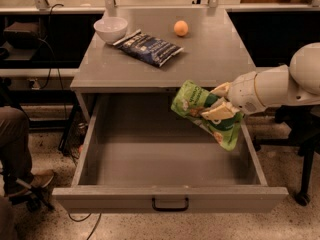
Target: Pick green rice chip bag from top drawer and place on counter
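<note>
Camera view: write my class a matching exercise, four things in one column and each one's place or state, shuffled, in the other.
1 green rice chip bag
2 white bowl
3 orange ball
4 top drawer

A pulled open below the counter
B gripped in the pincer, above the drawer's right side
C counter's back left corner
D counter's back, right of the dark blue bag

Pairs: 1-B, 2-C, 3-D, 4-A

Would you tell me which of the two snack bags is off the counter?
The green rice chip bag, held by the gripper above the top drawer; the dark blue bag lies on the counter.
</note>
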{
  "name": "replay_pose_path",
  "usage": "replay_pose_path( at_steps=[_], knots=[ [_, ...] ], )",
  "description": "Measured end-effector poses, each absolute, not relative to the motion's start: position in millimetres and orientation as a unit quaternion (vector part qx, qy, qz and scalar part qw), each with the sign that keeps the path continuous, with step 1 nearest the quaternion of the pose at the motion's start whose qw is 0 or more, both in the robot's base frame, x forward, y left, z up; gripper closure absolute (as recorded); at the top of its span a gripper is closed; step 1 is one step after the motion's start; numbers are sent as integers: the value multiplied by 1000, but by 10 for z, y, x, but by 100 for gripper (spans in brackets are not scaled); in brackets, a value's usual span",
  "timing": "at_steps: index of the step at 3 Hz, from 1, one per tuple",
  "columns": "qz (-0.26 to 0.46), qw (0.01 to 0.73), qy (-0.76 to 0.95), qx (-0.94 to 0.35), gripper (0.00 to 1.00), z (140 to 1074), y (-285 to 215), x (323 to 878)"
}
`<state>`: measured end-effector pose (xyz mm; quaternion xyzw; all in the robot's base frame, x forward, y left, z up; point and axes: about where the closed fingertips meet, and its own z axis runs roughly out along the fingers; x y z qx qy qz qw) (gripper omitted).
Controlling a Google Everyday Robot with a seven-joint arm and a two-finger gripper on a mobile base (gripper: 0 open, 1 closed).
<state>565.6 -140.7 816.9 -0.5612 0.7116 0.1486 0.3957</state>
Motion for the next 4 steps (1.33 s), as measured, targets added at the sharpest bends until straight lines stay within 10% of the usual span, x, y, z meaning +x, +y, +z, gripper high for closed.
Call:
replay_pose_path(
  at_steps=[4],
  knots=[
    [37,524,716,-461,100,9364,-2254,6137]
  ],
)
